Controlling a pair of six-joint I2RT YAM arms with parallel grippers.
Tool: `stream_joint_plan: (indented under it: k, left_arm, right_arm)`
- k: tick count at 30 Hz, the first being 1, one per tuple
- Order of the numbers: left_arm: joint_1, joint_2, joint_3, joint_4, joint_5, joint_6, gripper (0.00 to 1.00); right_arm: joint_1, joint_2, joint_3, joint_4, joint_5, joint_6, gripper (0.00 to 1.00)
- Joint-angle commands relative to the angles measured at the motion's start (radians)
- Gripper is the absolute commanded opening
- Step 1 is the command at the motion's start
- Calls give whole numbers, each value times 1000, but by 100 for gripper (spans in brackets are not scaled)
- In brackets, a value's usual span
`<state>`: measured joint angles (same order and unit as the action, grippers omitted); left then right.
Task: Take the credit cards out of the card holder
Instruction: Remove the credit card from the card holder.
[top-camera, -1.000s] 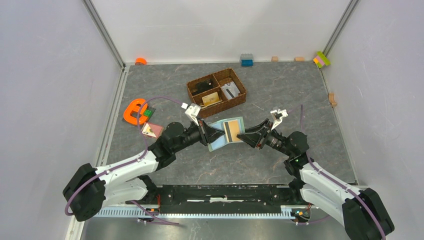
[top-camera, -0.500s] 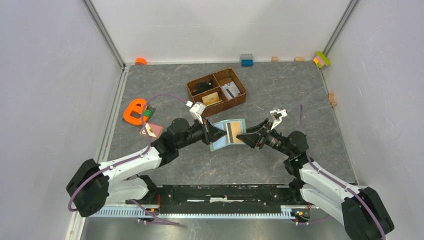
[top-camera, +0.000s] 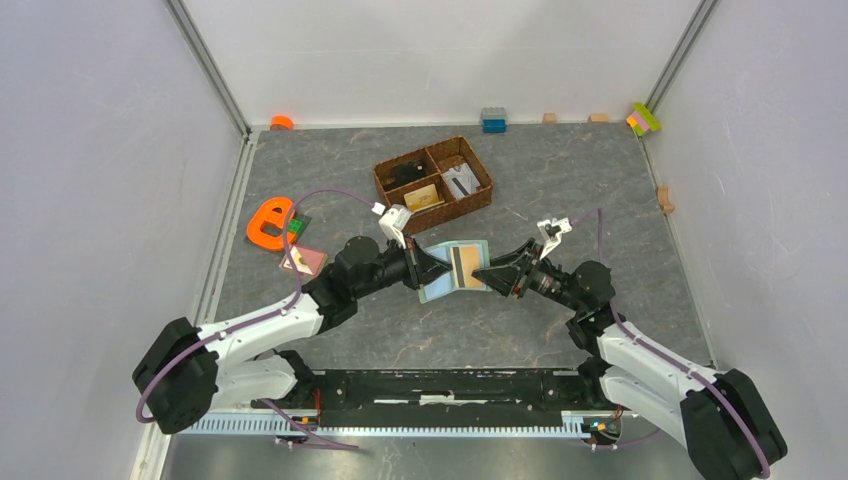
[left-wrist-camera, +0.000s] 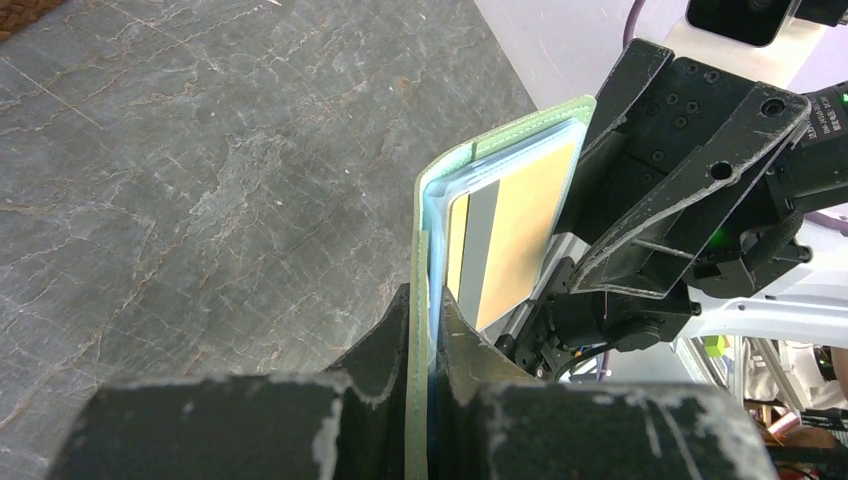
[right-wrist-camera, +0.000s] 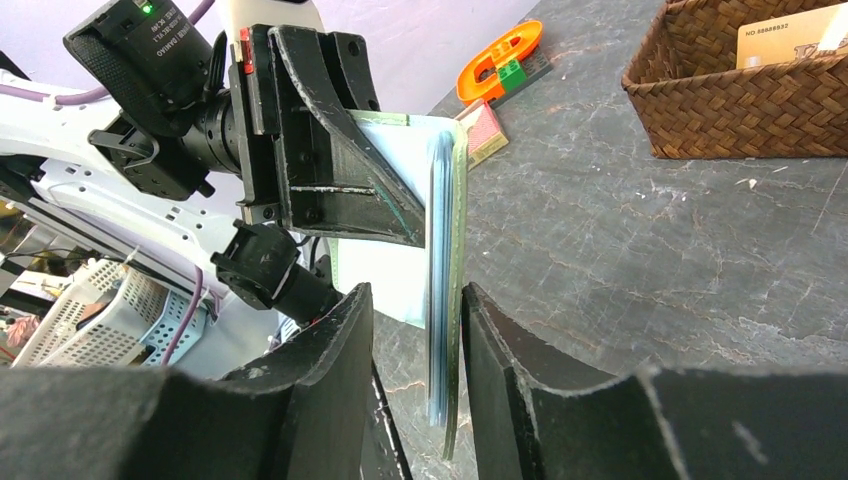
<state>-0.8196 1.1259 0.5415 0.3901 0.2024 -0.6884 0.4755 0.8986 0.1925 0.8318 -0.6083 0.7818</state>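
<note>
The card holder (top-camera: 452, 270) hangs open above the table, sage-green outside and pale blue inside. My left gripper (top-camera: 420, 268) is shut on its left flap; the left wrist view shows the green cover (left-wrist-camera: 420, 330) pinched between the jaws (left-wrist-camera: 428, 305). A tan credit card (left-wrist-camera: 520, 235) with a grey stripe sits in a slot on the right flap (top-camera: 462, 264). My right gripper (right-wrist-camera: 417, 300) straddles that flap's edge (right-wrist-camera: 441, 300), jaws apart, with a clear gap on the blue side. A pinkish card (top-camera: 303, 261) lies on the table by the left arm.
A brown wicker basket (top-camera: 433, 182) behind the grippers holds a tan card (top-camera: 422, 196) and small items. An orange letter-e shape (top-camera: 268, 222) with a green block (top-camera: 297, 226) lies at the left. Small blocks (top-camera: 493, 120) line the back wall.
My left arm has shifted a little to the right with the card holder's flap. The right gripper stays around the other flap, its jaws about as wide as before.
</note>
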Motion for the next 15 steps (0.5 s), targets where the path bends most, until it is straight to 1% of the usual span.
stream_joint_plan:
  k: [1,4,9,12,15]
  left_arm:
    - [4,-14,34,15,-36,36,2]
    - [4,-18,31,25,-24,35,2]
    - [4,-25,25,53,17,29,2]
    - [4,-25,28,52,30,28,2]
    - [3,-25,31,50,37,29,2]
  right_arm:
    - [-4,8,18,72,-24,15,42]
    - [-3,15,17,75,-24,20,41]
    - [-4,26,20,74,-24,25,37]
    - [-3,34,25,55,-19,23,33]
    - [-3,45,29,37,-12,18,24]
